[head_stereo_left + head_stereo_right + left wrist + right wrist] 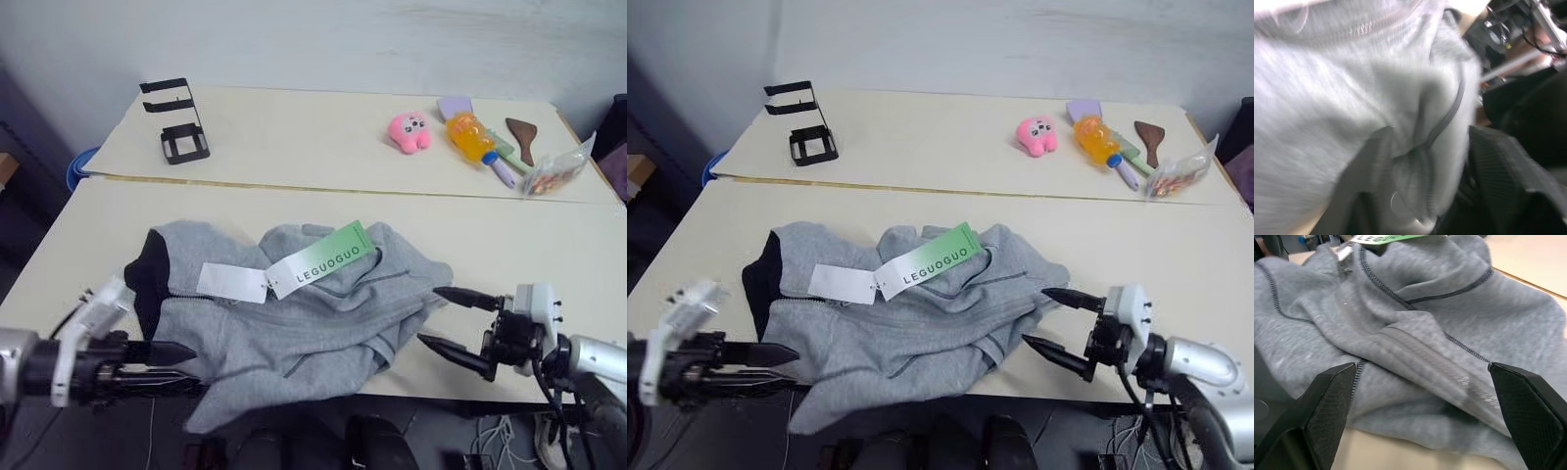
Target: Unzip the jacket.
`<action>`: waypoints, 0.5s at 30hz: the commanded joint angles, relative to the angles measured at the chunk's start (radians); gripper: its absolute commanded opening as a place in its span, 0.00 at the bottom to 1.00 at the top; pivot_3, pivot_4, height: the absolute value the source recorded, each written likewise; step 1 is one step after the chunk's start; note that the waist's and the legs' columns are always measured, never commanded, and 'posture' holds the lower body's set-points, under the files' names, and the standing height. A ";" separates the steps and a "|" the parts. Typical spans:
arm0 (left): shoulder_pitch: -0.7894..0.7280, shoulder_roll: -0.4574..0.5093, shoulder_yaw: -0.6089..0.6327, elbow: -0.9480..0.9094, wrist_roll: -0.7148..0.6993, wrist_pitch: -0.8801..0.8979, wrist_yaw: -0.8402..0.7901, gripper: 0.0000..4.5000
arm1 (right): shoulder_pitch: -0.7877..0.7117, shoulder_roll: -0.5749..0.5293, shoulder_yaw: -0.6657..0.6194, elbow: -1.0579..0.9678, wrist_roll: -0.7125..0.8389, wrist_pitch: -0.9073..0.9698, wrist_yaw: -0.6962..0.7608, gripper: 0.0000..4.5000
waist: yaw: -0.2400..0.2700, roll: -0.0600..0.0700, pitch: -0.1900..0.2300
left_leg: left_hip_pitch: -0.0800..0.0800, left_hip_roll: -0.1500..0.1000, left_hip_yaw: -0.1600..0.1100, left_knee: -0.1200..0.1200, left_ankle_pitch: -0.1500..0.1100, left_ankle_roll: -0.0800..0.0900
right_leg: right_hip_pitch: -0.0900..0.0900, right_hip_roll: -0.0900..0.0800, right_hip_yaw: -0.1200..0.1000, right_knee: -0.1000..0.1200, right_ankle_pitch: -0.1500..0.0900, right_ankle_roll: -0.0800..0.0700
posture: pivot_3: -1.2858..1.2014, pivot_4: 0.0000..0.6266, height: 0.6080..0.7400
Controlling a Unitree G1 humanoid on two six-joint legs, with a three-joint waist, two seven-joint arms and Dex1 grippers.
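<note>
We see a light grey jacket (313, 313) with dark stitching and a black inner lining, carrying one white hang tag (232, 282) and one fading from white to green (321, 258) with dark lettering. It lies on a cream surface (549, 255). Farther back sit a pink plush toy (409, 131), an orange bottle (469, 137) and a black wire stand (176, 122).

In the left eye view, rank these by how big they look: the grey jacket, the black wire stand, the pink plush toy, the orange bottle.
1. jacket, by far the largest.
2. black wire stand.
3. and 4. orange bottle and pink plush toy look about alike; I won't rank them.

The jacket also lies nearest the camera, which enlarges it.
</note>
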 commanded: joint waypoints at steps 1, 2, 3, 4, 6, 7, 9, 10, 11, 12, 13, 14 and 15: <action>-0.188 -0.022 -0.065 0.115 0.046 -0.136 -0.015 0.86 | -0.091 -0.016 -0.053 0.035 0.014 0.051 -0.033 1.00 | -0.001 0.000 0.000 | 0.000 0.000 0.001 0.000 0.000 0.000 | -0.001 0.001 0.000 0.000 0.000 0.000 | 0.52 0.24 1.00; -0.302 -0.072 -0.120 0.167 0.076 -0.196 0.033 0.86 | -0.126 -0.022 -0.047 0.047 0.004 0.072 -0.044 1.00 | -0.001 0.000 0.000 | 0.000 0.000 0.002 0.000 0.000 0.000 | -0.001 0.001 0.001 0.000 0.000 0.000 | 0.52 0.24 1.00; -0.412 -0.126 -0.179 0.220 0.125 -0.263 0.075 0.86 | -0.160 -0.031 -0.034 0.060 -0.017 0.093 -0.056 1.00 | 0.001 0.001 0.000 | 0.000 0.000 0.002 0.000 0.000 0.000 | -0.001 0.001 0.001 0.000 0.000 0.000 | 0.52 0.24 1.00; -0.506 -0.170 -0.242 0.274 0.189 -0.324 0.103 0.86 | -0.194 -0.040 -0.011 0.076 -0.051 0.106 -0.063 1.00 | 0.004 0.001 0.000 | 0.001 -0.001 0.003 0.000 0.001 0.000 | 0.000 0.001 0.001 0.001 0.001 0.001 | 0.52 0.24 1.00; -0.693 -0.251 -0.425 0.441 0.418 -0.530 0.121 0.86 | -0.317 -0.036 0.075 0.137 -0.125 0.129 -0.065 1.00 | 0.010 0.000 0.000 | 0.001 -0.003 0.003 0.000 0.003 0.000 | 0.000 0.001 0.001 0.002 0.002 0.003 | 0.52 0.24 1.00; -0.756 -0.276 -0.485 0.509 0.489 -0.589 0.122 0.86 | -0.363 -0.030 0.105 0.162 -0.148 0.134 -0.059 1.00 | 0.011 -0.001 0.000 | 0.001 -0.004 0.003 0.000 0.003 0.001 | 0.000 0.003 0.000 0.003 0.003 0.005 | 0.52 0.24 1.00; -0.884 -0.340 -0.602 0.682 0.637 -0.753 0.112 0.86 | -0.480 0.001 0.185 0.250 -0.214 0.143 -0.053 1.00 | 0.011 -0.001 0.000 | 0.000 -0.005 0.008 0.000 0.005 0.002 | -0.002 0.005 -0.003 0.004 0.005 0.009 | 0.52 0.24 1.00; -0.924 -0.360 -0.635 0.745 0.682 -0.808 0.102 0.86 | -0.517 0.014 0.208 0.283 -0.234 0.141 -0.050 1.00 | 0.010 -0.002 0.000 | 0.000 -0.006 0.009 0.000 0.005 0.002 | -0.002 0.005 -0.003 0.005 0.005 0.009 | 0.52 0.24 1.00; -0.963 -0.382 -0.665 0.811 0.725 -0.861 0.096 0.86 | -0.556 0.030 0.232 0.321 -0.256 0.146 -0.053 1.00 | 0.007 -0.002 0.000 | -0.001 -0.006 0.010 0.000 0.005 0.003 | -0.003 0.006 -0.003 0.005 0.005 0.009 | 0.52 0.24 1.00; -0.998 -0.409 -0.689 0.875 0.744 -0.885 0.076 0.86 | -0.603 0.058 0.260 0.375 -0.282 0.127 -0.043 1.00 | 0.001 -0.002 0.000 | -0.002 -0.006 0.010 0.000 0.005 0.003 | -0.005 0.006 -0.003 0.004 0.005 0.010 | 0.52 0.24 1.00; -1.027 -0.432 -0.712 0.934 0.767 -0.920 0.054 0.86 | -0.646 0.085 0.284 0.427 -0.303 0.124 -0.039 1.00 | -0.002 -0.002 0.000 | -0.005 -0.006 0.010 0.000 0.004 0.004 | -0.007 0.006 -0.003 0.004 0.005 0.010 | 0.52 0.24 1.00; -1.050 -0.449 -0.726 0.981 0.784 -0.948 0.037 0.86 | -0.678 0.105 0.300 0.469 -0.319 0.119 -0.033 1.00 | -0.005 -0.002 0.000 | -0.005 -0.007 0.011 0.000 0.004 0.004 | -0.008 0.006 -0.004 0.004 0.005 0.010 | 0.52 0.24 1.00; -1.063 -0.464 -0.742 1.010 0.786 -0.954 -0.012 0.82 | -0.707 0.131 0.315 0.516 -0.328 0.118 -0.015 0.96 | -0.006 -0.002 0.000 | -0.006 -0.007 0.012 0.000 0.003 0.005 | -0.009 0.006 -0.005 0.004 0.005 0.010 | 0.52 0.24 1.00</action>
